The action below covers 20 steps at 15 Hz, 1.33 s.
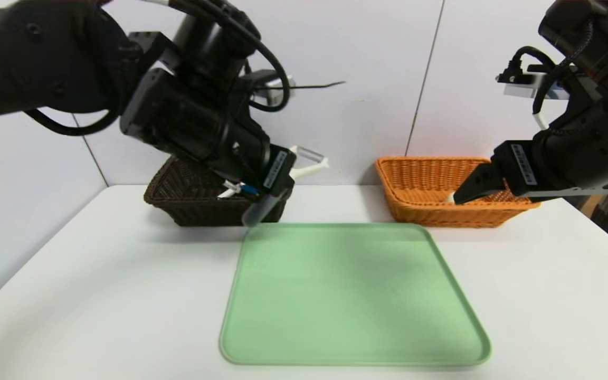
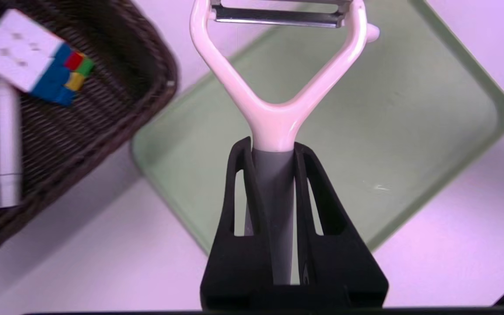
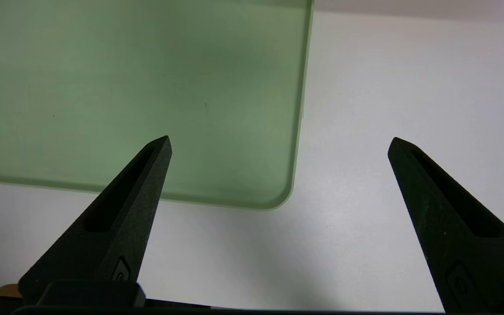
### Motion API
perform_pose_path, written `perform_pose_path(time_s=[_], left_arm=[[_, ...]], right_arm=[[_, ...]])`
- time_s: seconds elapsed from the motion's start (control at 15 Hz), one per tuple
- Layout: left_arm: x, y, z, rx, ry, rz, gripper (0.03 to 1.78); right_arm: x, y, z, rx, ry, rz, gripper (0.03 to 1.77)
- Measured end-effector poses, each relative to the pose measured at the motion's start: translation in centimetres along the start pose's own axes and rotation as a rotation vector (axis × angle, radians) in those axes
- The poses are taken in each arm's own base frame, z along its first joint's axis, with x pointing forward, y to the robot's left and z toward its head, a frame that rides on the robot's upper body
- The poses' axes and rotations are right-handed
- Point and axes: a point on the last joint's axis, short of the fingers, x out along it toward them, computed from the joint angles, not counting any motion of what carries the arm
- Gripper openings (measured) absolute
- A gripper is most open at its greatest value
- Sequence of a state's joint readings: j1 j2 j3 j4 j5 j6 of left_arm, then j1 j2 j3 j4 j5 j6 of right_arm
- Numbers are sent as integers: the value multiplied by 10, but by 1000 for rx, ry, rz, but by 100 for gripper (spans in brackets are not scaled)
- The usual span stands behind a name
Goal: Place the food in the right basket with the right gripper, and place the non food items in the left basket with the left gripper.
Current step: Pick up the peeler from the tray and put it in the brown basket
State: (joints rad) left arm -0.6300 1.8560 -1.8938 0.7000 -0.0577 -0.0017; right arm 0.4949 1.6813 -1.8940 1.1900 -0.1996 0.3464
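Two baskets are sitting at the back of the white worktop [image 1: 72, 274], and the sorting looks nearly done. On the left, the dark brown left basket [image 1: 188, 203] is already holding the white marker pen [image 2: 6, 144] and the multicoloured puzzle cube [image 2: 37, 59], lying side by side on its weave. Just beside and above its near corner, the left tool [image 2: 274, 151] is clamping the grey handle of the Y-peeler [image 2: 278, 109], jaws pressed flat on either side so the white fork and blade are sticking out ahead (a grip high on the handle, which should let the handle end drop into the basket first). In the middle, the green tray [image 1: 354, 295] is lying bare, which suggests the peeler is the last non food item left to place. To the right, the orange-tan right basket [image 1: 425, 182] is standing well apart from the dark one; the food is not clearly showing inside it. The right tool [image 3: 278, 144] is hanging idle with jaws spread wide, gripping nothing, over the tray's edge.
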Motion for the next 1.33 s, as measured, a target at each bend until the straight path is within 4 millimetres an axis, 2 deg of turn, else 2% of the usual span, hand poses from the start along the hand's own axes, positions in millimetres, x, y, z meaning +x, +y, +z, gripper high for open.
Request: perform_pose_path(time_s=[0.2, 0.53, 0.87, 1.33], left_arm=[[-6, 38, 4, -66, -14, 88, 21], [13, 86, -5, -140, 49, 181, 21], [33, 125, -15, -218, 83, 243, 21], [48, 167, -27, -300, 71, 314, 21]], right_arm=[[-1, 0, 0, 1, -4, 1, 171], [-4, -1, -2, 2, -9, 3, 171], [-5, -2, -2, 20, -10, 3, 171], [-2, -2, -2, 21, 0, 1, 171]])
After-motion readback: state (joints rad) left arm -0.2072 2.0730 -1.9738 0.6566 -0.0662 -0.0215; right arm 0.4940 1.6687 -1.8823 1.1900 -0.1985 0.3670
